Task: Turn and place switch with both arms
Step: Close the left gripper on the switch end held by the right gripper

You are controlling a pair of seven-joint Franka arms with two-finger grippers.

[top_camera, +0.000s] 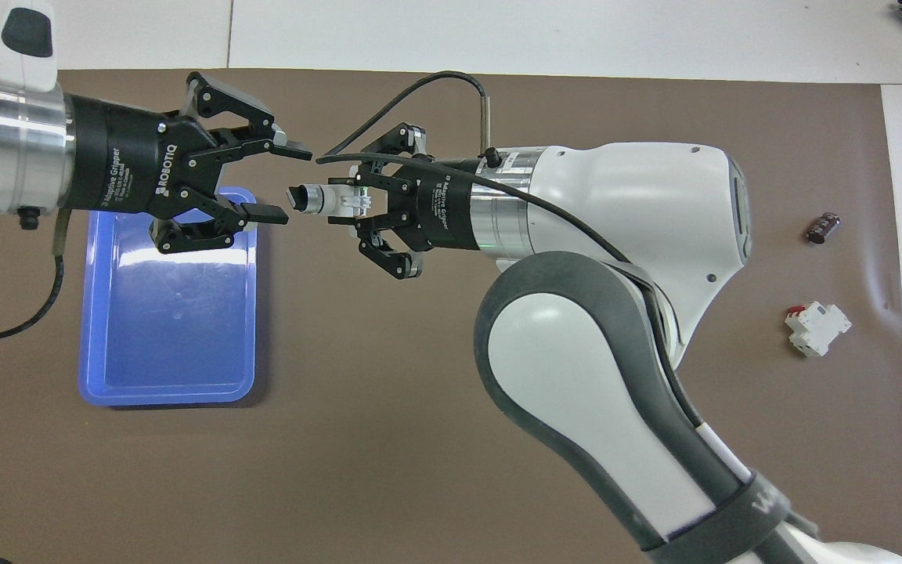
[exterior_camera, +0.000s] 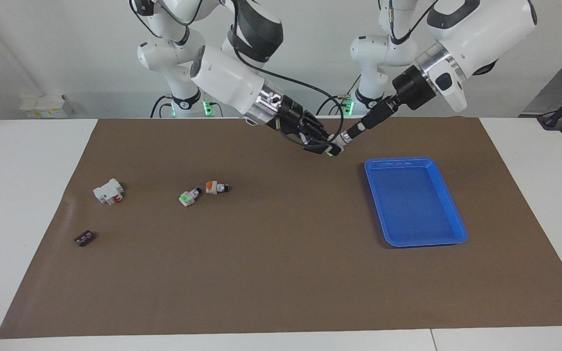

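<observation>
A: where's the switch (top_camera: 331,200) now?
B: in the air, clamped in the right gripper (top_camera: 357,201), over the brown mat (exterior_camera: 281,273) beside the blue tray (exterior_camera: 456,229). Black knob end sticks out toward the left gripper (top_camera: 288,182)
A: left one on it?
B: no. Left gripper's fingers spread apart, tips either side of the knob end, gap visible in overhead view, holding nothing
A: rest of the table?
B: toward the right arm's end: orange-ended switch (exterior_camera: 216,187) just beside a green-faced switch (exterior_camera: 188,197), then a white block with red (exterior_camera: 109,191), small dark part (exterior_camera: 84,239) farthest from the robots
</observation>
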